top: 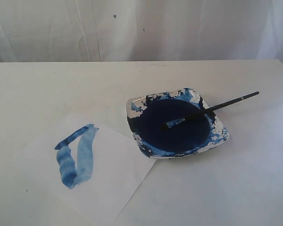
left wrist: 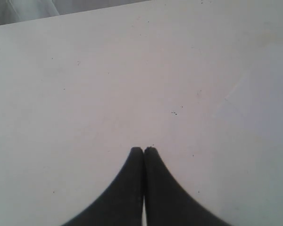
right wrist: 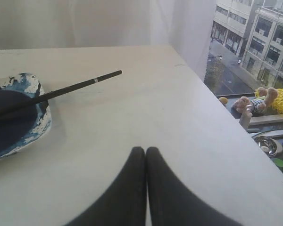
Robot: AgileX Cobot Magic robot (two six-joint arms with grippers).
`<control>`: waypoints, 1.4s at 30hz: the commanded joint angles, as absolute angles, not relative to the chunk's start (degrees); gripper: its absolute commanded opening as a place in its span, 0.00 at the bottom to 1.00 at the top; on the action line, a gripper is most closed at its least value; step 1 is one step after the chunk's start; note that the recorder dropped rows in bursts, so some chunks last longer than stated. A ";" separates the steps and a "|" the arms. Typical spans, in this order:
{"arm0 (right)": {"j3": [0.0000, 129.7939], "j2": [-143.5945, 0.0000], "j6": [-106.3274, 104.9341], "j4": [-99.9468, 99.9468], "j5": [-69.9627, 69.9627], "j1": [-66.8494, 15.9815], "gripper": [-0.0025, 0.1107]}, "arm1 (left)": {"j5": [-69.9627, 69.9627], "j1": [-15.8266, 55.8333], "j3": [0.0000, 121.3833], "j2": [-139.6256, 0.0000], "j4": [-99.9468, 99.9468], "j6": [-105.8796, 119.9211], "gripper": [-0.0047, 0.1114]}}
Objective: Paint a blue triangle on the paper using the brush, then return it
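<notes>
Brush (top: 212, 109) rests in dish (top: 222, 136), blue triangle (top: 76, 155) on paper (top: 115, 181).
Left end effector (left wrist: 144, 149) and right end effector (right wrist: 145, 149) clenched empty, dish near the right.

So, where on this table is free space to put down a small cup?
The widest bare patch of table lies behind the paper, left of the paint dish. Another lies in front of the dish, right of the paper. It is crowded where the paper's corner nears the dish, and right of the dish, where the brush handle overhangs.
</notes>
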State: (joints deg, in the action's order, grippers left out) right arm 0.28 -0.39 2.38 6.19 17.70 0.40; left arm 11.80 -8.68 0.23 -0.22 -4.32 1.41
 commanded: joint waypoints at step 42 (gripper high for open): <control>0.00 0.00 0.00 2.77 20.06 -5.80 0.02 | 11.55 -8.41 0.00 0.00 -4.37 1.49 0.04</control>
